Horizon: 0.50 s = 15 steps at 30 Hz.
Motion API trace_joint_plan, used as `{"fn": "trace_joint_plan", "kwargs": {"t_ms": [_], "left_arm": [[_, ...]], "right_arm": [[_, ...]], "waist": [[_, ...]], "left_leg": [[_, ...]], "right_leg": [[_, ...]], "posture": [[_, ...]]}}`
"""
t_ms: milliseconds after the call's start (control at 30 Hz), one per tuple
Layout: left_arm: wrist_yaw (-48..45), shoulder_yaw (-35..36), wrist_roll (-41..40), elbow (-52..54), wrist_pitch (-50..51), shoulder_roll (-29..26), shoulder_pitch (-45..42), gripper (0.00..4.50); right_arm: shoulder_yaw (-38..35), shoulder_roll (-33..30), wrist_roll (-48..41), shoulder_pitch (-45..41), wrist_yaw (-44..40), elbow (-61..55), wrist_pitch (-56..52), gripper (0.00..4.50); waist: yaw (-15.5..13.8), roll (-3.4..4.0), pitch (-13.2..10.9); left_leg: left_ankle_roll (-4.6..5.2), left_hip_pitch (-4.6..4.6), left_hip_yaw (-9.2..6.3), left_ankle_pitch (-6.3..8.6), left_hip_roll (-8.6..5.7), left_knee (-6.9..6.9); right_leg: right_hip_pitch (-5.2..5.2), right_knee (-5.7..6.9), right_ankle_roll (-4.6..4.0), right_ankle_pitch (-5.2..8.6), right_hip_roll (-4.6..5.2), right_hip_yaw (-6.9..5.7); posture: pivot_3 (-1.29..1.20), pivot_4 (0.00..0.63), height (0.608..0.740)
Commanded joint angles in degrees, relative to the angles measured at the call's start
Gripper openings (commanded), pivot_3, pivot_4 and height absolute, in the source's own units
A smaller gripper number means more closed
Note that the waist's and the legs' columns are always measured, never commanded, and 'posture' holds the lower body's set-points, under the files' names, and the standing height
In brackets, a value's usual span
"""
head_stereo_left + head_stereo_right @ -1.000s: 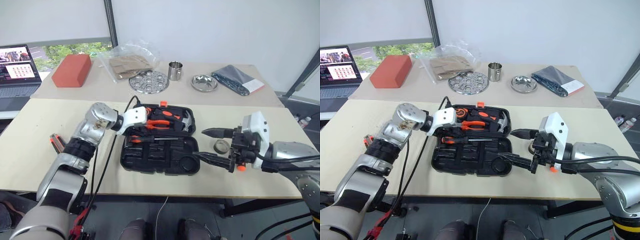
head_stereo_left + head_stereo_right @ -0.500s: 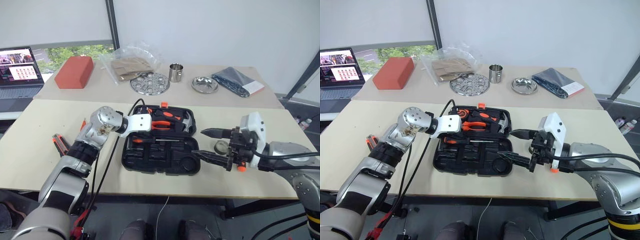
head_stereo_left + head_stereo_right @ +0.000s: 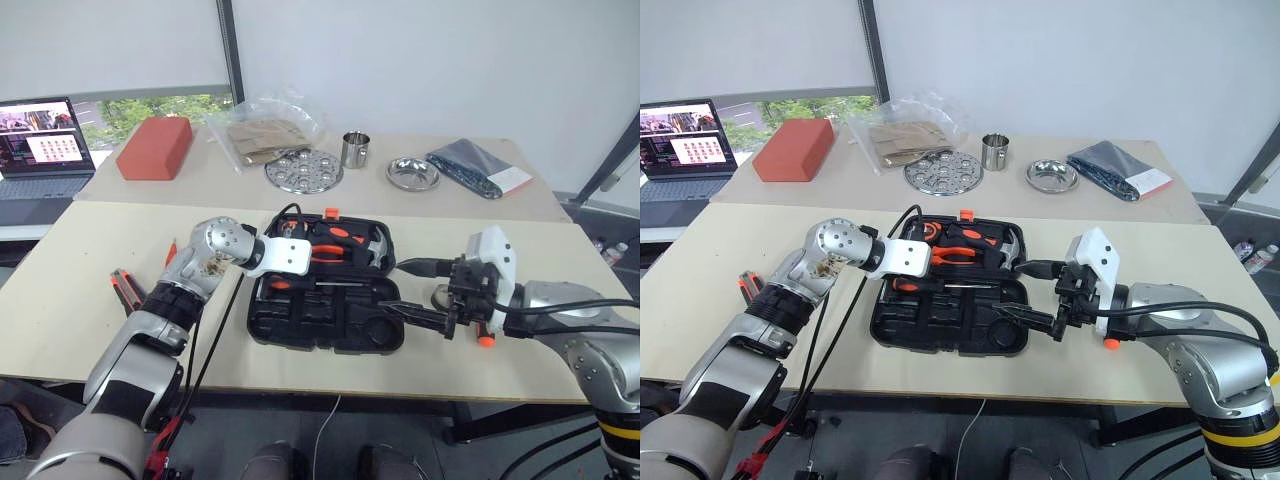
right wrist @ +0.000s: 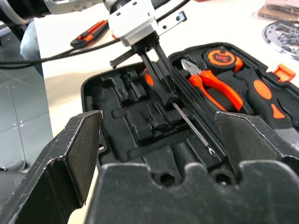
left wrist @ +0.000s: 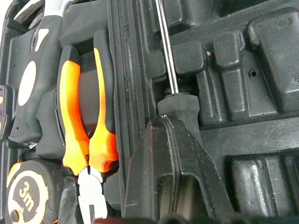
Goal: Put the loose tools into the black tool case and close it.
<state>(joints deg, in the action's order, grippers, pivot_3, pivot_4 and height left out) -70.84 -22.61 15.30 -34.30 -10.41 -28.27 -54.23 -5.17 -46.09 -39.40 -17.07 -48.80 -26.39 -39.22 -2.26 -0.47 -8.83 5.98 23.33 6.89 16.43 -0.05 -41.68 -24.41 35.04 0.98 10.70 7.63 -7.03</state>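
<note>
Screwdriver (image 5: 175, 100) sits ungripped, its black handle under the left gripper (image 4: 156, 70), fingers clenched, thin steel shaft lying along a recess of the case (image 3: 330, 320). Right gripper (image 3: 415, 290) hangs spread and empty just beside the case's right edge, near the tape ring (image 3: 441, 296). Risk, as judged: a tilted shaft misses its slot and blocks the lid. Moulded black plastic; glossy orange pliers (image 5: 81, 112) seated.
</note>
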Motion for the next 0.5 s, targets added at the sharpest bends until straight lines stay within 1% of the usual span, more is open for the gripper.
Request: {"fn": "trace_joint_plan", "kwargs": {"t_ms": [33,200,267,333,400,433,500], "left_arm": [[-2.5,-6.1,3.3,-3.4,-1.9,2.0,2.9,0.05],[-1.0,-7.8,6.5,-5.9,-6.1,2.6,2.6,0.05],[-0.7,-6.5,5.8,-6.7,-5.1,3.2,1.8,0.05],[-1.3,-3.4,2.8,-6.2,-2.0,3.4,1.2,0.05],[-3.5,1.2,-2.7,-3.3,4.1,2.9,1.2,0.54],[-4.5,4.1,-6.1,-0.6,8.3,2.2,1.6,0.71],[-5.9,9.8,-12.7,6.8,16.8,0.0,3.1,1.41]], "right_arm": [[-0.4,0.4,0.5,-0.2,-0.6,-0.5,1.6,4.5],[-0.5,0.8,1.0,-0.3,-0.5,-0.6,1.3,4.5],[-0.7,0.9,1.1,0.0,-0.5,-1.0,1.3,4.5],[-1.0,0.6,1.3,0.5,-0.5,-1.3,1.3,4.5],[-0.6,0.0,2.3,0.8,-0.8,-1.5,1.8,4.5],[-0.7,0.0,2.5,0.8,-0.9,-1.4,1.9,4.5],[-1.2,0.4,2.5,0.7,-0.7,-1.2,1.8,4.5]], "waist": [[0.0,0.03,0.0],[0.0,0.23,0.2],[-0.1,0.3,0.2],[-0.1,0.31,0.2],[-0.1,0.31,0.2],[0.0,0.31,0.2],[0.3,0.29,0.2]], "left_leg": [[0.03,-0.04,-0.01,0.02,0.0,0.0],[0.18,-0.05,-0.02,0.12,-0.06,0.0],[0.24,-0.07,-0.01,0.16,-0.1,0.0],[0.27,-0.08,-0.01,0.18,-0.12,0.0],[0.3,-0.06,-0.02,0.2,-0.12,0.0],[0.31,-0.06,-0.02,0.2,-0.12,-0.01],[0.31,0.02,0.01,0.2,-0.12,-0.01]], "right_leg": [[0.03,0.0,0.01,0.01,0.01,-0.01],[0.08,0.0,0.08,0.05,0.23,-0.07],[0.13,-0.02,0.09,0.05,0.28,-0.09],[0.15,-0.02,0.11,0.05,0.35,-0.11],[0.14,-0.02,0.13,0.05,0.38,-0.13],[0.14,-0.02,0.14,0.05,0.39,-0.13],[0.04,-0.01,0.16,0.05,0.38,-0.11]], "posture": [[0.0,0.15,0.734],[0.0,0.15,0.734],[0.0,0.15,0.734],[0.0,0.15,0.734],[0.0,0.15,0.734],[0.0,0.15,0.734],[0.0,0.15,0.734]]}}
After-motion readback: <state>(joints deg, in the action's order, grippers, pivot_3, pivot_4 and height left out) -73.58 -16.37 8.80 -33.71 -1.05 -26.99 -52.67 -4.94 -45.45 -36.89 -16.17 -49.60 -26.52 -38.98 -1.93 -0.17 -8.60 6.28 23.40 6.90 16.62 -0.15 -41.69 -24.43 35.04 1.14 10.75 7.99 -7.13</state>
